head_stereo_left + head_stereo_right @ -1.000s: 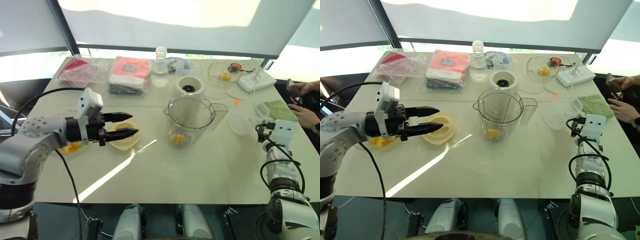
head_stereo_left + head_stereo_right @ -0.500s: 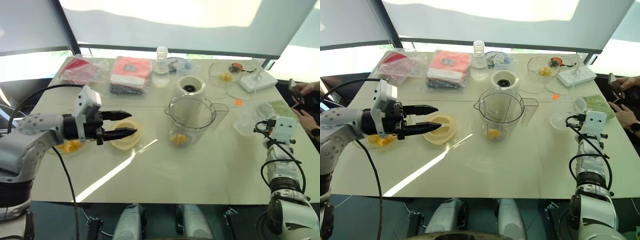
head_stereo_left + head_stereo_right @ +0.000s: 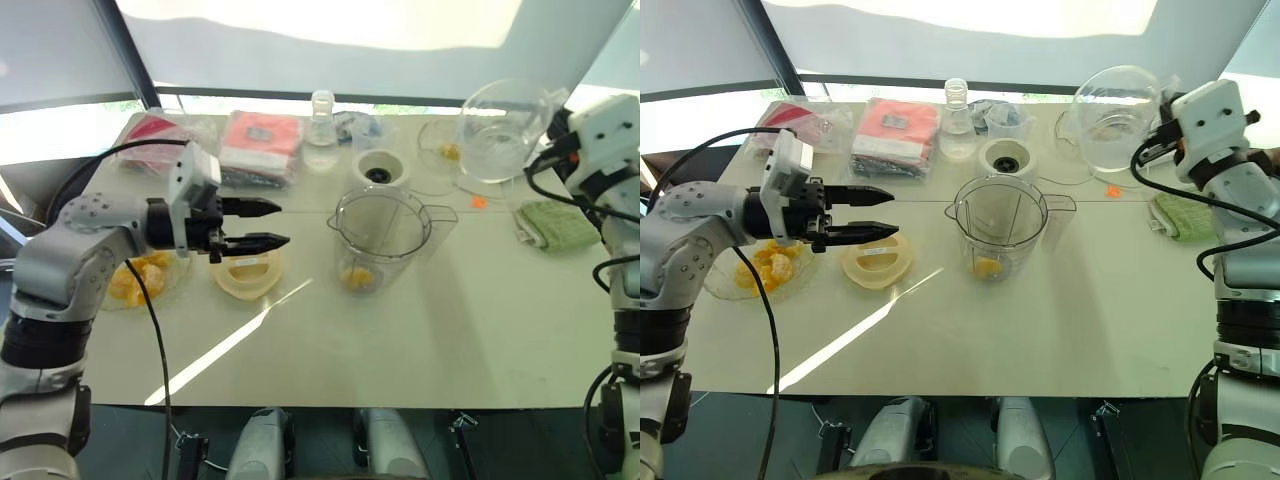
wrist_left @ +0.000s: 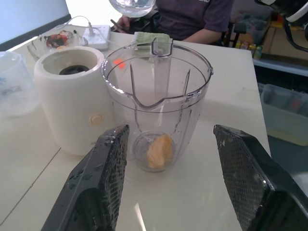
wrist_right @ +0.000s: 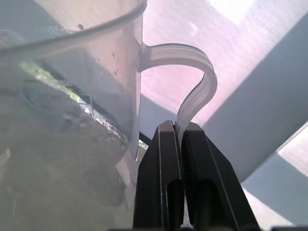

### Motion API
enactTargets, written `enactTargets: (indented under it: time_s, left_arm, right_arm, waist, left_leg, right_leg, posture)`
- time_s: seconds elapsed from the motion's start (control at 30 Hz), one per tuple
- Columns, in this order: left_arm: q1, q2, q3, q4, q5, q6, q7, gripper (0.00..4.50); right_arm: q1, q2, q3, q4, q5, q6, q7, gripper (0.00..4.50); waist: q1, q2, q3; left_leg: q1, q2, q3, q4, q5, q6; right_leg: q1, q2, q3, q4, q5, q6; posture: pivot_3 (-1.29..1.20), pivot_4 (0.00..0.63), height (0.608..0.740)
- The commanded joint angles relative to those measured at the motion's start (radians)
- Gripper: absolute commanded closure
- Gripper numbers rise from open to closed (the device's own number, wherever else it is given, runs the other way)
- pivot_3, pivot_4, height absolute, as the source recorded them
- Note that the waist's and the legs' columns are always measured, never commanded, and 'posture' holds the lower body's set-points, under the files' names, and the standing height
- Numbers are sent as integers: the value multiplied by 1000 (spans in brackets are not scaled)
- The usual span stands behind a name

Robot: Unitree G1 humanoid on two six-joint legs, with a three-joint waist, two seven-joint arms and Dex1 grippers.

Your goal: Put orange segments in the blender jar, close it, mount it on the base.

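The blender jar [image 3: 380,232] stands upright in the middle of the table, lidless, with one orange segment [image 4: 160,150] at its bottom. More orange segments [image 3: 135,280] lie on a clear plate at the left. The white base [image 3: 380,170] stands just behind the jar. My left gripper [image 3: 283,224] is open and hovers level above the cream lid [image 3: 245,276], pointing at the jar from its left. My right gripper [image 5: 180,129] is shut on the handle of a small clear cup [image 3: 1115,115], held high over the table's far right.
Red packets [image 3: 258,145] and a glass flask [image 3: 321,120] sit along the back edge. A green cloth [image 3: 550,223] and a tiny orange square [image 3: 477,203] lie at the right. A person [image 4: 202,19] sits beyond the table's right side.
My right gripper has shut on the clear cup's handle and lifted it from the table's right side high up toward the back. The left gripper has drifted slightly up toward the jar.
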State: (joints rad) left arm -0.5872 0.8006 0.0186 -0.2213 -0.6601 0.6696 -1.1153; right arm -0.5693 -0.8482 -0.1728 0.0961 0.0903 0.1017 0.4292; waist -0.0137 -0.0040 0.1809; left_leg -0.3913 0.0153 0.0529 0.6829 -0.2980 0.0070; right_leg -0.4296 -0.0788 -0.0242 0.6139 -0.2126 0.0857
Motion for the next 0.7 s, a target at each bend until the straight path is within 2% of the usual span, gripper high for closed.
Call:
enactTargets:
  time_s: [0.03, 0.23, 0.7]
  left_arm:
    - [-24, -5, 5, 6, 14, -31, -13, 1600]
    - [-16, -16, -5, 19, 40, -53, -23, 1600]
    - [1, -33, -12, 3, 57, -56, -17, 1600]
  right_arm:
    - [-38, -31, 12, -116, -36, 0, 34, 4472]
    - [-42, -31, 56, -197, -117, -19, 52, 4472]
    - [-74, -85, 137, -170, -371, -365, 41, 4472]
  waist:
    - [1, 0, 0]
    - [3, -1, 1]
    - [1, -2, 1]
  left_leg:
    - [0, 0, 0, 0, 0, 0]
    - [-1, 0, 0, 0, 0, 0]
    - [-1, 0, 0, 0, 0, 0]
  right_leg:
    - [0, 0, 0, 0, 0, 0]
    - [0, -1, 0, 0, 0, 0]
    - [-1, 0, -1, 0, 0, 0]
  posture:
    - [0, 150, 740]
    - [0, 150, 740]
    - [0, 150, 740]
